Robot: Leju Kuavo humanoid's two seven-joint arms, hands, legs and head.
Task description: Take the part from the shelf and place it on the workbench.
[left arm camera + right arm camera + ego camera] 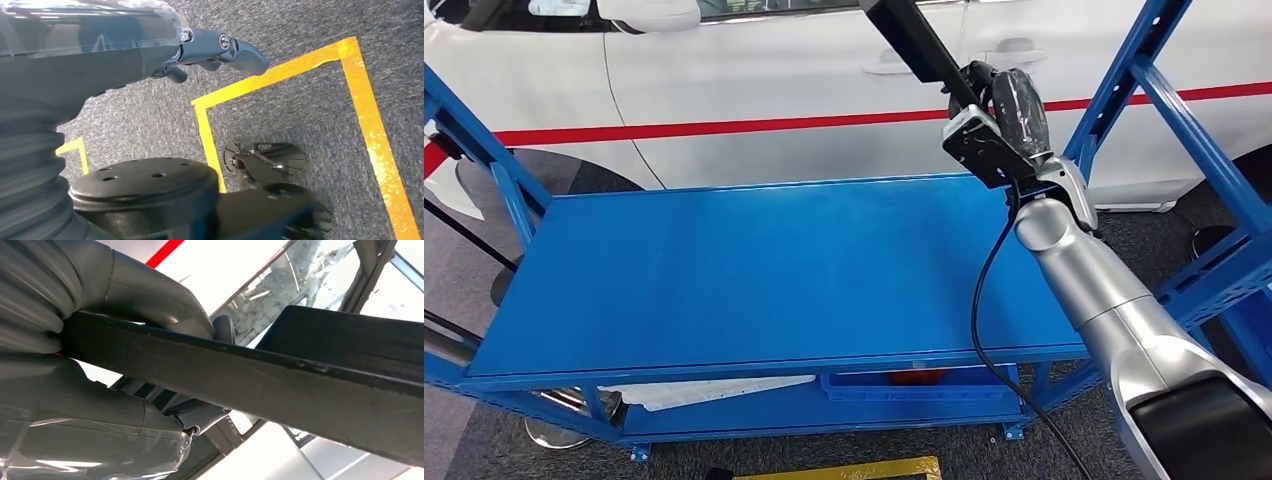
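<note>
Your right hand (pixel 1016 112) grips the long black flat bar part (pixel 914 40) raised over the blue metal workbench's (pixel 754 270) far right; placing remains, left hand (pixel 220 52) hangs loosely curled, empty.

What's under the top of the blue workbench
On the lower shelf lie a white sheet and a blue tray holding something red. The workbench top covers the rest.

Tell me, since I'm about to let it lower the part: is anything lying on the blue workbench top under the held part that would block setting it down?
Nothing visible does. The right hand holds the long black part above the far right of the workbench, whose blue top shows bare. The white sheet lies on the lower shelf, out of the way.
</note>
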